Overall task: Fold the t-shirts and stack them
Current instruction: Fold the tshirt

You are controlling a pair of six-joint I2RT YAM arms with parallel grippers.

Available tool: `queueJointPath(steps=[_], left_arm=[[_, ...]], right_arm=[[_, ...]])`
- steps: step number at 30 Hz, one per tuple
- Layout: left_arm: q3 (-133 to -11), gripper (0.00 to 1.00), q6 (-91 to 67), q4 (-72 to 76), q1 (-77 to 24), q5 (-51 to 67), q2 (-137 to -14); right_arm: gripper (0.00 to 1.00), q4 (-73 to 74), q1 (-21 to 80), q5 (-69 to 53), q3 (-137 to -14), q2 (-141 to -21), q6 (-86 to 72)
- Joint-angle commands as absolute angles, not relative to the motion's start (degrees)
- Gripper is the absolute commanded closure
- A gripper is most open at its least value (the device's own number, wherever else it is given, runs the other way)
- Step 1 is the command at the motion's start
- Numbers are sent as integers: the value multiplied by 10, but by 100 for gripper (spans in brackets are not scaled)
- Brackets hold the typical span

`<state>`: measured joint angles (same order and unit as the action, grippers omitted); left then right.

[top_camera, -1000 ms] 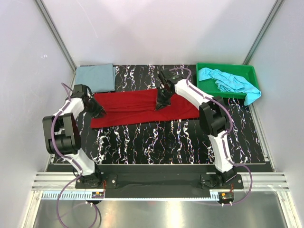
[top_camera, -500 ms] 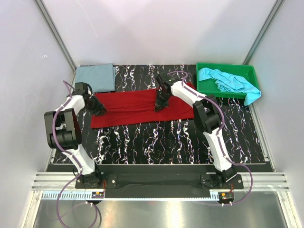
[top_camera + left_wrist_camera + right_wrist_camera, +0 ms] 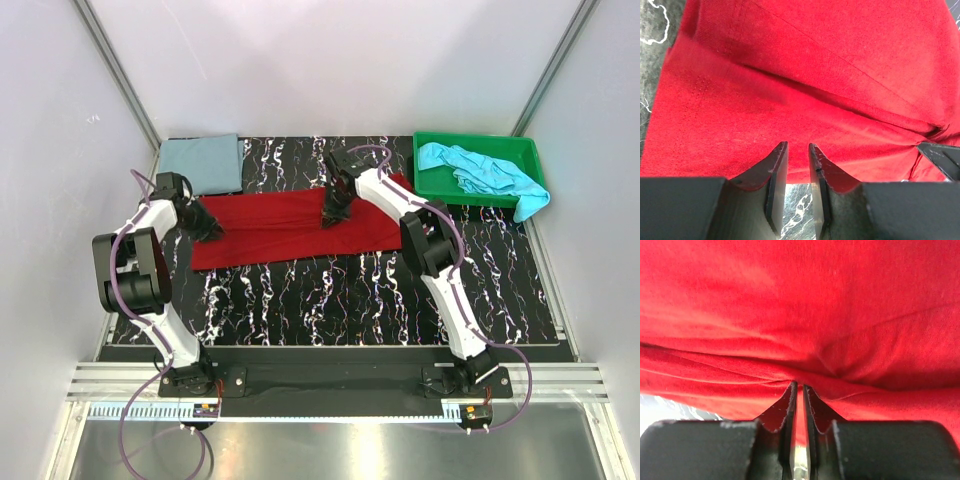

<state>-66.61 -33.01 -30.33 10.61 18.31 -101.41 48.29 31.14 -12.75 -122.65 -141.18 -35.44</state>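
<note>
Colours: red t-shirt [image 3: 285,228], grey-blue t-shirt [image 3: 200,163], turquoise t-shirt [image 3: 478,168] (all plain), green tray [image 3: 428,186], table [image 3: 330,292] blk w/ white veins.

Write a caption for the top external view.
Left hand hovers over and right hand pinches the red t-shirt; grey-blue t-shirt lies folded, turquoise t-shirt sits crumpled in the green tray.

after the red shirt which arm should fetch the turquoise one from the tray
Probably right: the right gripper pinches the red shirt nearer the green tray holding the turquoise shirt; the left gripper is at the far end.
</note>
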Motion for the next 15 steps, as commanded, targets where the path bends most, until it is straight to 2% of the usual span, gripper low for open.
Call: queueJointPath(steps=[1, 15], left_arm=[[-677, 73, -330, -294, 114, 197, -991], [-667, 72, -331, -307, 120, 185, -995]], right_arm=[[85, 484, 309, -87, -1270, -1419, -356], [84, 528, 291, -88, -1397, -1462, -312]])
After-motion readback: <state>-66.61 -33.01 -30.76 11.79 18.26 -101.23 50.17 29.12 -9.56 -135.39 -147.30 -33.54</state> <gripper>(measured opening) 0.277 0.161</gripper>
